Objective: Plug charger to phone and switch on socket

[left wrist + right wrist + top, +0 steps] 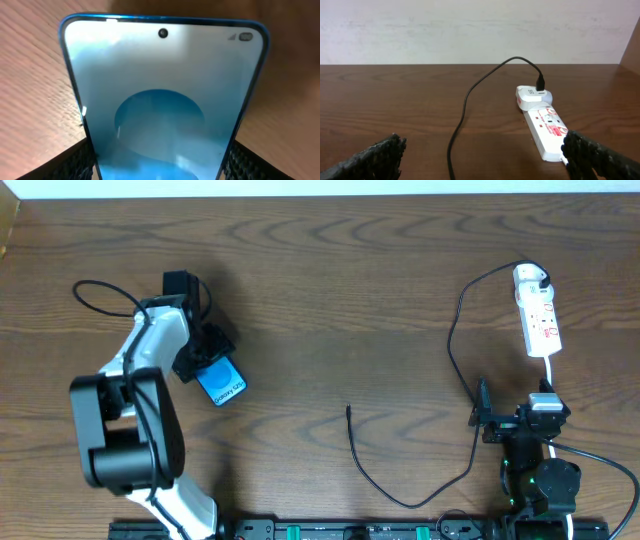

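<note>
Overhead, the phone [222, 383] is seen clamped in the left tool [205, 365] toward the table's [330, 280] left edge. The charger [455, 330] is plugged into the socket [540, 320] near the far right corner. The right tool [514, 402] is spread wide, empty, just beside the socket.

White-and-black left arm [150, 345], black right arm [537, 472], looping black cables [92, 287]
</note>
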`<state>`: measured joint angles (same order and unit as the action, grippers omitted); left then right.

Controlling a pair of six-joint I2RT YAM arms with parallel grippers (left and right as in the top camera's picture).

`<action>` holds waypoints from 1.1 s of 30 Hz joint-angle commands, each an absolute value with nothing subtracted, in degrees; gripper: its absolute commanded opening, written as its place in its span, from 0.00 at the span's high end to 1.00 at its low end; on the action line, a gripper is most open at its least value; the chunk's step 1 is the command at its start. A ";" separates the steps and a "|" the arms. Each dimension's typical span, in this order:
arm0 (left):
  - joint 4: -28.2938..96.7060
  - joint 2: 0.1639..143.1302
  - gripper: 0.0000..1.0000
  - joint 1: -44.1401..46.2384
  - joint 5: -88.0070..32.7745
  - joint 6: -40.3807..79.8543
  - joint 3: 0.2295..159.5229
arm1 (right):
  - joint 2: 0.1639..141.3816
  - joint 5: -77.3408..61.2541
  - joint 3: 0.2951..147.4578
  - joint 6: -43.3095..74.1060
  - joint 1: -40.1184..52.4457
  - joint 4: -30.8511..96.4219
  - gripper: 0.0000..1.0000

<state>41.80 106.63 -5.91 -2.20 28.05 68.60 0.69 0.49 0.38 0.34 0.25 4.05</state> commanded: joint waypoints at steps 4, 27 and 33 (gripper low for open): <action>42.76 102.02 0.87 -6.04 -1.04 27.68 68.86 | 0.32 0.93 0.32 -0.47 0.64 4.29 0.01; 37.34 103.20 0.92 -6.04 -0.84 27.77 62.24 | 0.32 0.93 0.32 -0.47 0.64 4.29 0.01; 36.36 103.24 0.92 -6.04 -0.84 27.94 61.47 | 0.32 0.93 0.32 -0.47 0.64 4.29 0.01</action>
